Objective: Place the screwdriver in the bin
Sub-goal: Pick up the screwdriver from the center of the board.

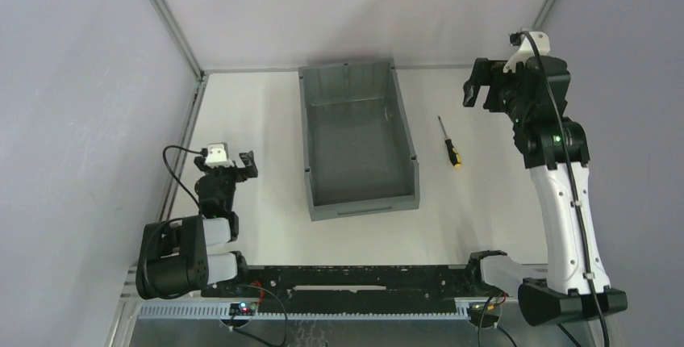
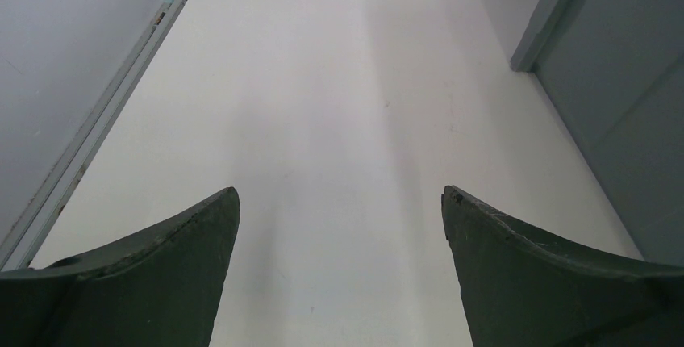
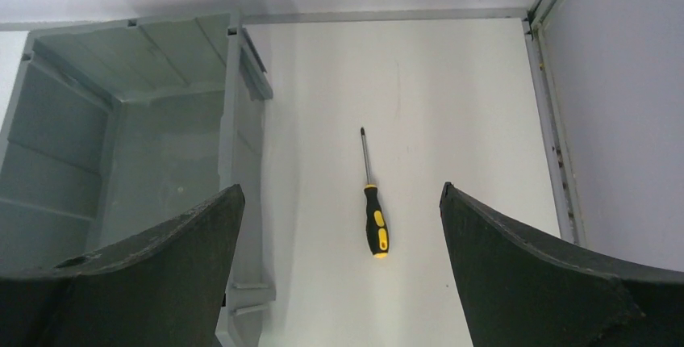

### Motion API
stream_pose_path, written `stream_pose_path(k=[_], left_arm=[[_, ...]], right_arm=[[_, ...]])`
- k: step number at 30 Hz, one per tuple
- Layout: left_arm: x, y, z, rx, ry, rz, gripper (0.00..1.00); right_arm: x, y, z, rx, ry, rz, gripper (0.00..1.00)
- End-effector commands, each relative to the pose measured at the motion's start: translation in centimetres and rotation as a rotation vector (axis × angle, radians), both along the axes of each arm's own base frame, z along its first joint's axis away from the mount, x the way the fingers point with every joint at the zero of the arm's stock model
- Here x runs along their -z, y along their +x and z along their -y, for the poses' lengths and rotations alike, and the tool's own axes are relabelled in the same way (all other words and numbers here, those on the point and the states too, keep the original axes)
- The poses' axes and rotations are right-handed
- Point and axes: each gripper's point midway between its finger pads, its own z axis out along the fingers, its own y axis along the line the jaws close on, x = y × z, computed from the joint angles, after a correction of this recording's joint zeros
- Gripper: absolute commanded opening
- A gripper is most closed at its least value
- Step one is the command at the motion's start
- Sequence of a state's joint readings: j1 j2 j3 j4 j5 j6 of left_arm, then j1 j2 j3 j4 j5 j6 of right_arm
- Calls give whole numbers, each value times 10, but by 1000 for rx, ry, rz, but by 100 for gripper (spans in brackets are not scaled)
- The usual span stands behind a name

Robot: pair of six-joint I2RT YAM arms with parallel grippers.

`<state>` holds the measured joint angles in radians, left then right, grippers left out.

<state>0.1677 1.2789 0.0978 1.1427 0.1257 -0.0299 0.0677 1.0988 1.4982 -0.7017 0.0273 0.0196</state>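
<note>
- Black rail [image 1: 355,278] along the near edge of the white table [image 1: 258,105] carries both arm bases, as we see from the overhead camera.
- At near left, the left gripper [image 1: 242,165] sits low and close to its base. Its dark fingers [image 2: 161,266] are spread wide apart over bare tabletop, and we see a grey wall at the right edge of its wrist view.
- At mid-table stands the bin [image 1: 359,202], grey and tall-walled, with its lowered lip facing the near edge.
- Just to the right of the bin, and clear of its wall, the screwdriver [image 1: 448,144] lies flat on the table. Its black-and-yellow handle is toward the near edge and its thin shaft points toward the far wall.
- At far right, the right gripper [image 1: 476,89] hangs raised at the end of its extended arm, beyond the screwdriver and not touching it. We see its fingers spread wide, and its wrist camera frames the screwdriver between them.
</note>
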Motion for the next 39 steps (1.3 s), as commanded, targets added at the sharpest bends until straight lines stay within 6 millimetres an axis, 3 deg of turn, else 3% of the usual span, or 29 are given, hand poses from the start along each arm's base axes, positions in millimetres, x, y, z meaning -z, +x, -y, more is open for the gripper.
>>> stream_pose_path(k=[1, 7, 19, 31, 39], left_arm=[[-30, 11, -1, -3, 4, 93, 100], [-30, 11, -1, -2, 4, 92, 100], [-29, 11, -1, -2, 3, 90, 100], [-30, 11, -1, -3, 4, 91, 100], [-30, 11, -1, -2, 4, 90, 100]], right_arm=[[-1, 9, 4, 17, -28, -42, 99], [24, 29, 3, 15, -30, -153, 99], [102, 63, 0, 25, -17, -425, 98], [198, 77, 2, 59, -19, -695, 94], [249, 81, 9, 92, -23, -808, 90]])
